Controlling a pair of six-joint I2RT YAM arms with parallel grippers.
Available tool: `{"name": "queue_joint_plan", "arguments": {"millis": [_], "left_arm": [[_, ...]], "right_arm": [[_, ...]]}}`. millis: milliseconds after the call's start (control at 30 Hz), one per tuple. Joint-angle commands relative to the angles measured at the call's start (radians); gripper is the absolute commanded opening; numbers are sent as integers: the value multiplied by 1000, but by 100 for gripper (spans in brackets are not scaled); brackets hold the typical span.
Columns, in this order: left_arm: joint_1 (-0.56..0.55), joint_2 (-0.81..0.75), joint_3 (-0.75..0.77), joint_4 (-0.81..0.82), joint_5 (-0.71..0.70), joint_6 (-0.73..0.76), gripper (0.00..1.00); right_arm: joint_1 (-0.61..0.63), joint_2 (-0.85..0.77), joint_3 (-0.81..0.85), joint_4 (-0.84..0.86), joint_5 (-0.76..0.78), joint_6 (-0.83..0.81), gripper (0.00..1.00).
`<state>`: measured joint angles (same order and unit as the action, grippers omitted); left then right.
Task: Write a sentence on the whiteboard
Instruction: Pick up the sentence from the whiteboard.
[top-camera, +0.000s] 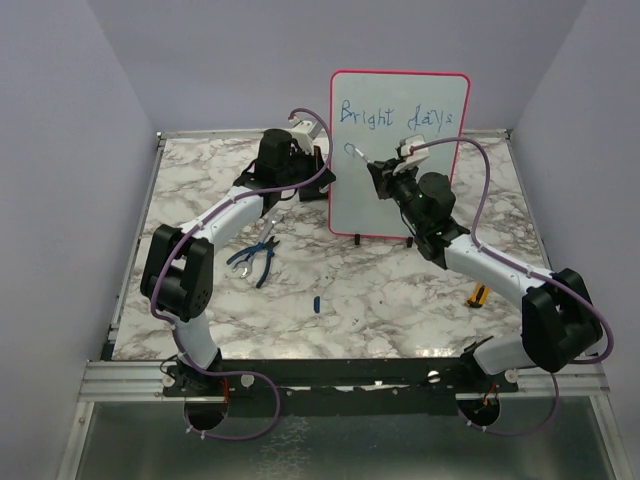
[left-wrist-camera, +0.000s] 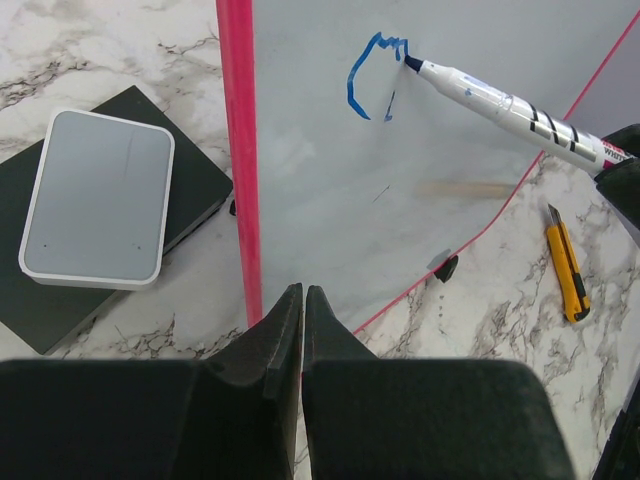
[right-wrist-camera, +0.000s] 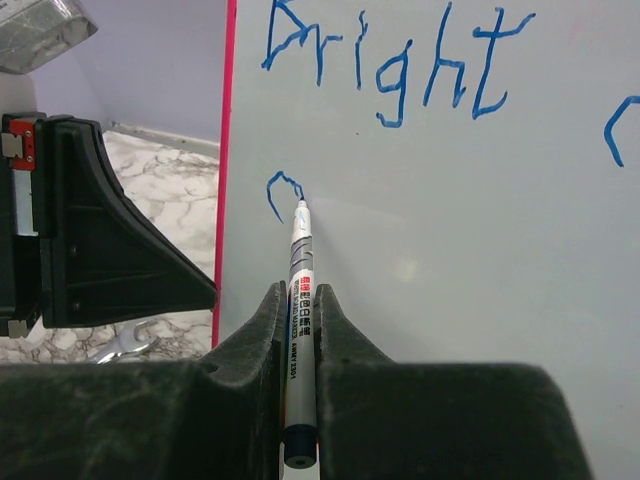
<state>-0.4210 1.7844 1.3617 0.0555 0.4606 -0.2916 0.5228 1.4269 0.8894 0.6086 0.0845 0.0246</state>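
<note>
Overhead, whiteboard: the whiteboard (top-camera: 400, 195) is standing upright at the centre back of the desk (top-camera: 380, 310).
Overhead, sentence: the sentence (top-camera: 397, 117) is reading "Bright days" along the top of the board, and one small curl (top-camera: 350, 150) is sitting below it at the left. I judge the last word is only just starting.
Left wrist, fingers: your left fingers (left-wrist-camera: 275, 340) are pressing together on nothing at bottom centre, just beside the board's red edge. I cannot tell whether they are touching it.
Left wrist, marker: the marker (left-wrist-camera: 500, 103) is slanting in from the upper right, with its tip resting on the blue curl.
Right wrist, fingers: your right fingers (right-wrist-camera: 255, 345) are pinching the marker barrel at bottom centre, and the tip is touching the board under the "B".
Right wrist, step in hand: you are forming the first letter of the second line. Aim at pressing lightly and evenly, closing the loop before sliding right, and running the row level beneath "Bright".
Risk: pushing hard is likely to be tipping the board backward, so think about bracing its left edge.
</note>
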Motion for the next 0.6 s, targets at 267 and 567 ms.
{"name": "queue_joint_plan", "arguments": {"millis": [267, 567], "left_arm": [[-4, -34, 14, 7, 15, 8, 4], [-4, -39, 13, 7, 13, 8, 4]], "right_arm": [[2, -12, -38, -8, 15, -13, 1], [3, -25, -61, -14, 19, -9, 1]]}}
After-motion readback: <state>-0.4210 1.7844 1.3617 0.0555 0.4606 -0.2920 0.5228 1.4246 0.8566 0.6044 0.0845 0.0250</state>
